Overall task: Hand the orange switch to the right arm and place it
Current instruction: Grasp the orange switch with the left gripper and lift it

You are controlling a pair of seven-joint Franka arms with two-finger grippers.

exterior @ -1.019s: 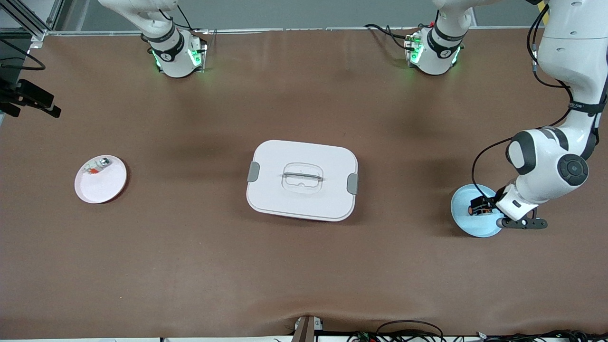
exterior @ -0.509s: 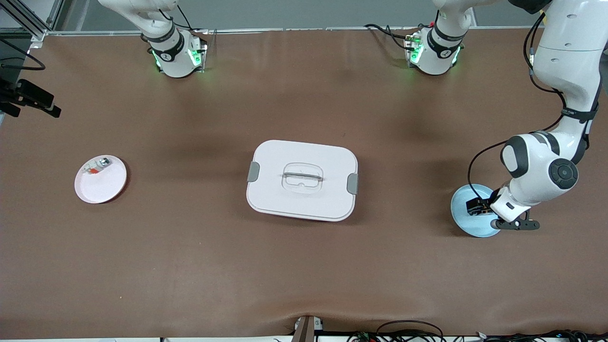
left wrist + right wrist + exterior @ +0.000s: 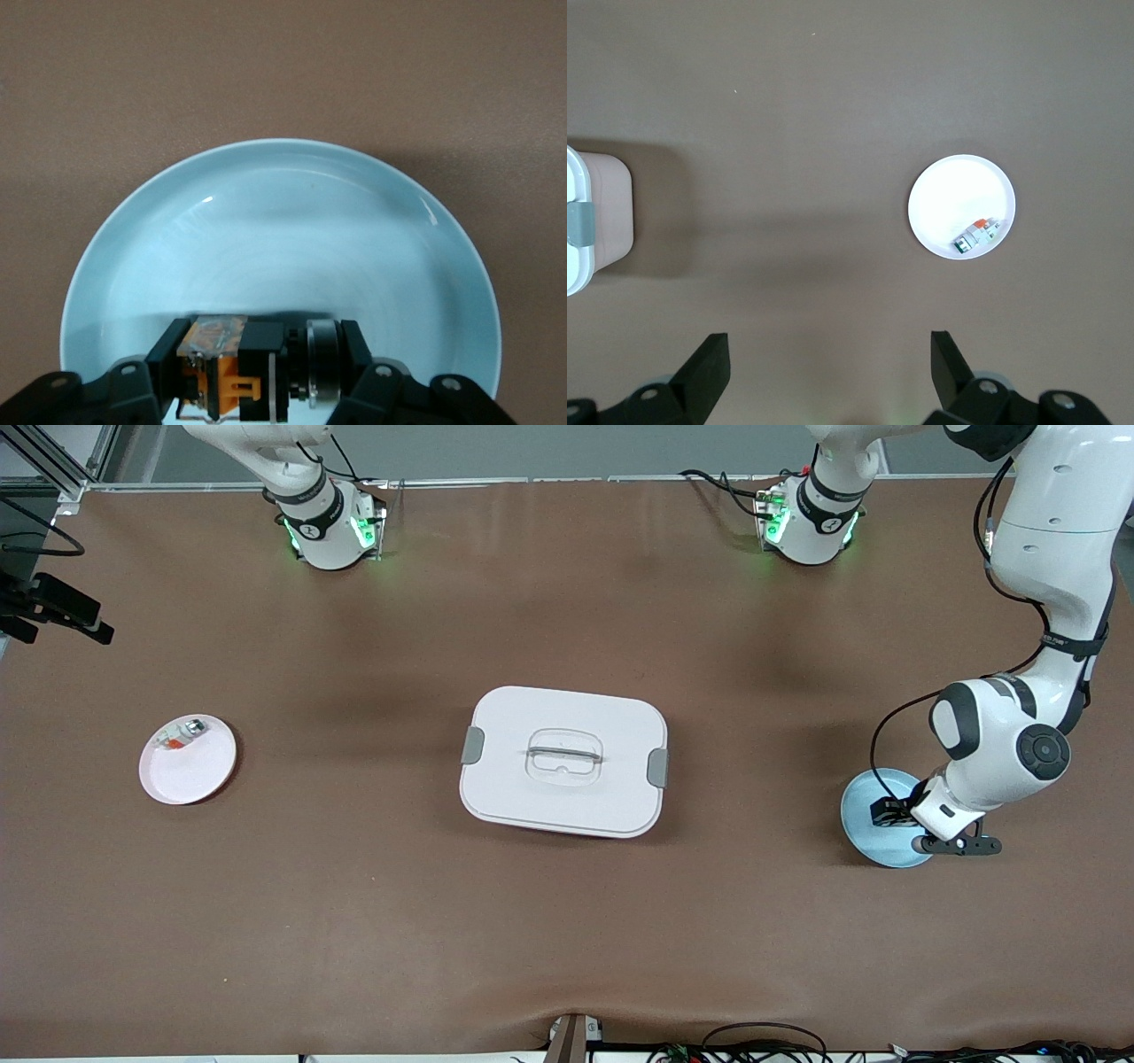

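- The left hand [image 3: 261, 376] is down in the light blue plate [image 3: 864, 828] at the left arm's end of the table [image 3: 567, 921], its fingers [image 3: 173, 350] closed on the orange switch [image 3: 252, 372]
- In the left wrist view the orange switch sits between the two black fingers, low over the plate's floor near its middle; whether it touches the plate cannot be told
- The switch shows a black body with an orange part and a silver ring at one end
- In the front view the left hand's own black parts hide the switch; only a dark block shows on the plate where the left arm [image 3: 1005, 753] ends
- The left arm comes down from its base along the table's top edge and bends over the plate
- The right hand [image 3: 833, 372] waits high over the table with its fingers [image 3: 709, 367] spread wide and nothing between them
- The right wrist view looks down on a white plate [image 3: 948, 190] well apart from the hand
- On the white plate lies a small silver-white piece [image 3: 976, 235] with a red-orange bit, close to the rim
- The white plate [image 3: 199, 775] sits toward the right arm's end of the table
- A white lidded box [image 3: 563, 760] with grey clips and a clear handle stands in the middle of the table, between the two plates and well apart from both
- Of the right arm [image 3: 306, 500] only the part near its base and the hand's black fingers show in the front view
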